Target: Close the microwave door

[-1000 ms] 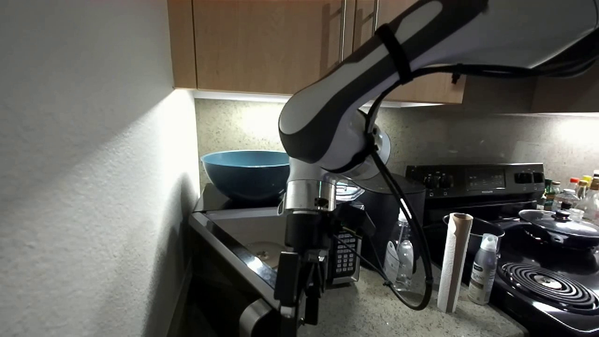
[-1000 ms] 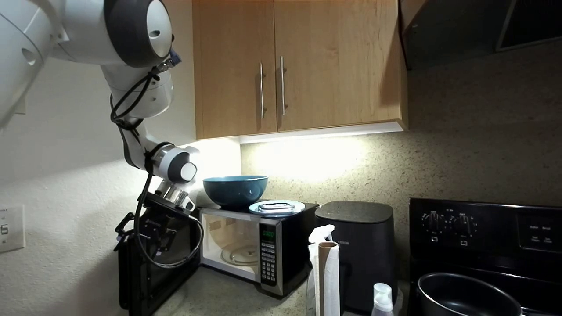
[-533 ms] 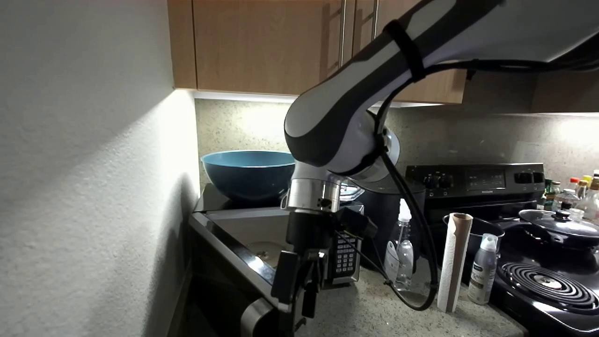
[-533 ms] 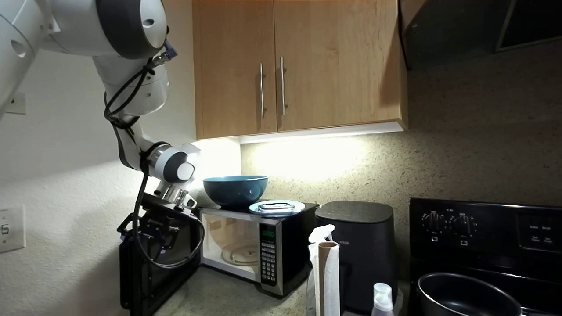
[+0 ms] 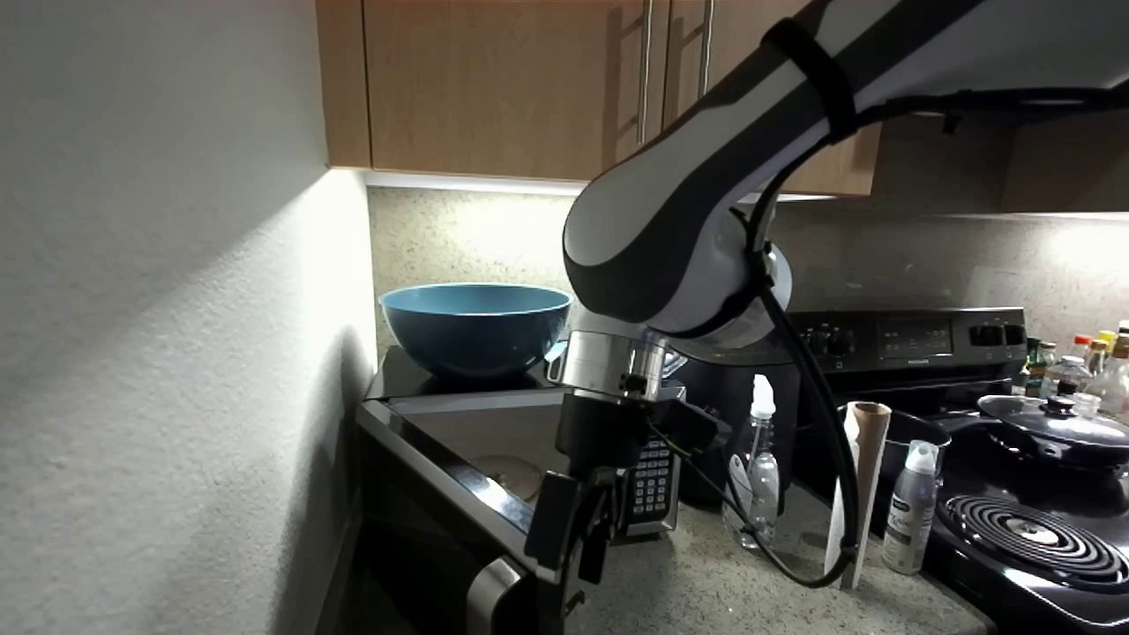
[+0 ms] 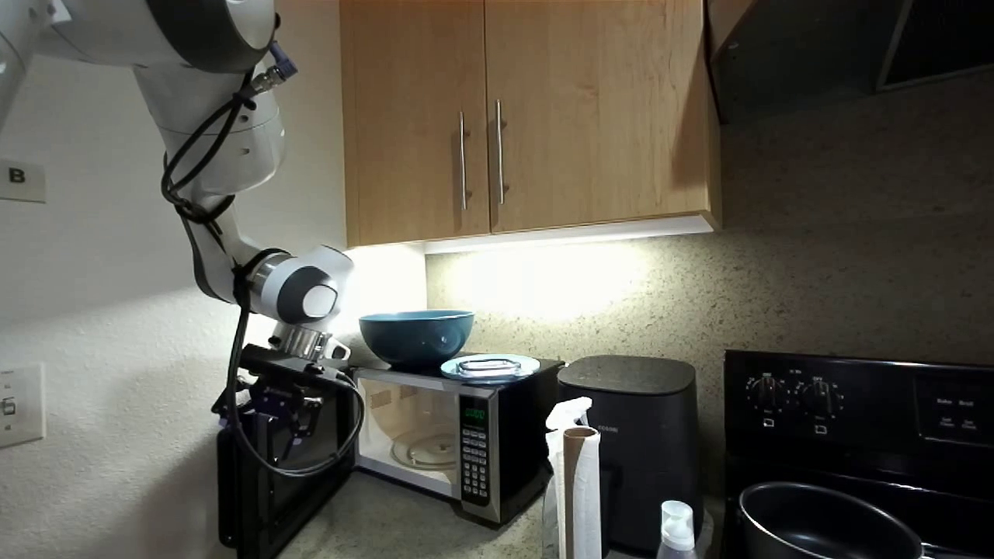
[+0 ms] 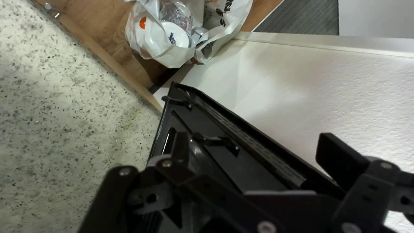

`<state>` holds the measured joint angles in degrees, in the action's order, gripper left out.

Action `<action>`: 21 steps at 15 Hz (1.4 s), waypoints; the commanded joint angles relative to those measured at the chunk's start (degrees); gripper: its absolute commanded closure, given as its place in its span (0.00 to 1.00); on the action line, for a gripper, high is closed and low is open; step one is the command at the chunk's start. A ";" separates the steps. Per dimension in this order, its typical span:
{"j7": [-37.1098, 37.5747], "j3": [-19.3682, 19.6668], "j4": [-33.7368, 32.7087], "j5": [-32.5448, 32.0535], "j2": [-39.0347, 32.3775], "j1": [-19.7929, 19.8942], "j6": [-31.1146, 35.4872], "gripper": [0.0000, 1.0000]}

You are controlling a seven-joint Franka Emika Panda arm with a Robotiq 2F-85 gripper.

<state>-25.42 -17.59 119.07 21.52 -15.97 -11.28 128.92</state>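
And the arm has shifted across since the earlier look, the Robotiq gripper going with it, and the microwave door has swung a touch inward, toward the front of the microwave! It is a long way from home, though, angled wide out from the microwave's front, on the side away from the control panel. The gripper is released, fingers spread broadly, the door's edge standing between them; whether either finger is touching it, I can't tell. Look inside the microwave: the glass turntable, in plain sight. On top of the microwave, the blue bowl and, nearer the control panel, a light blue plate. Just beside the microwave, the black air fryer; out past that same end, the spray bottle, then the paper towel roll.
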 commanded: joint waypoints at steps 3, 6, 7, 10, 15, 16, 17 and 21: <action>0.59 0.12 1.99 3.67 3.26 1.49 7.46 0.00; -0.07 0.38 3.51 7.42 5.68 2.55 6.52 0.00; -0.05 0.47 3.28 9.00 5.99 2.84 8.10 0.00; 0.28 0.91 4.10 12.30 7.39 2.94 13.91 0.00; 0.28 1.22 2.65 10.24 6.22 2.73 15.88 0.00; 0.29 1.22 2.65 10.24 6.22 2.73 15.91 0.00; 0.29 1.22 2.65 10.24 6.22 2.73 15.91 0.00; -0.04 1.05 1.79 8.75 5.54 2.52 8.31 0.00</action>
<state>-25.37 -16.33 121.62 31.62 -9.90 -8.64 141.72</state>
